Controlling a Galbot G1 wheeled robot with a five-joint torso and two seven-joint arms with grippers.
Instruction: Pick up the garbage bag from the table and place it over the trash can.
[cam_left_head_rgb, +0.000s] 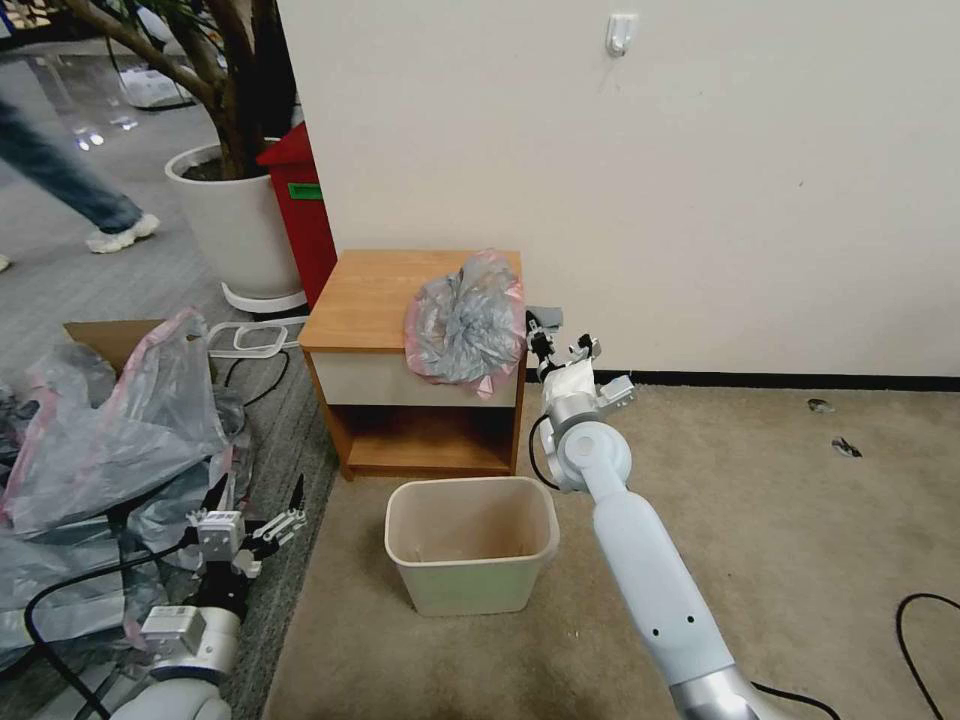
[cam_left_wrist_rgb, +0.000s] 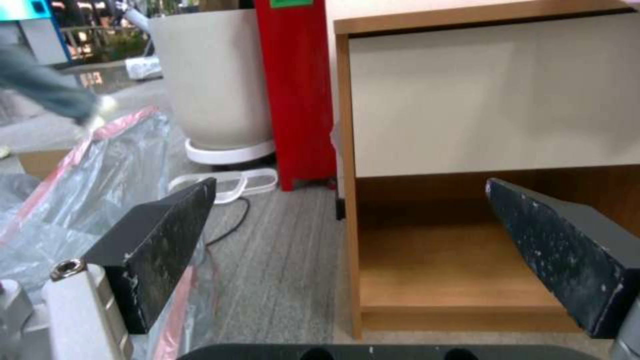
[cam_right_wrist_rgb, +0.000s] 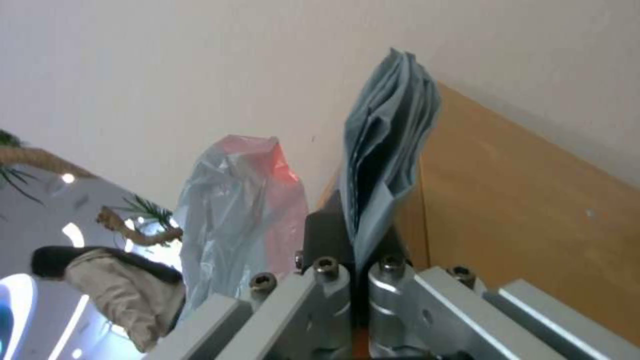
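Note:
The garbage bag (cam_left_head_rgb: 465, 320) hangs crumpled, grey with a pink rim, in the air above the right front corner of the wooden table (cam_left_head_rgb: 375, 290). My right gripper (cam_left_head_rgb: 541, 336) is at the table's right side, shut on a grey fold (cam_right_wrist_rgb: 390, 135) at the bag's edge; the bag's bulk (cam_right_wrist_rgb: 240, 215) hangs just beyond it. The cream trash can (cam_left_head_rgb: 470, 489) stands on the carpet in front of the table, with nothing in it. My left gripper (cam_left_head_rgb: 247, 515) hangs low at the left, open, its dark fingers (cam_left_wrist_rgb: 160, 245) spread before the table's shelf recess (cam_left_wrist_rgb: 460, 265).
A heap of grey-pink bags (cam_left_head_rgb: 110, 430) and black cables cover the floor at the left. A tall red bin (cam_left_head_rgb: 300, 220) and a white plant pot (cam_left_head_rgb: 235, 215) stand behind the table's left side. The wall runs close behind. Open carpet lies to the right.

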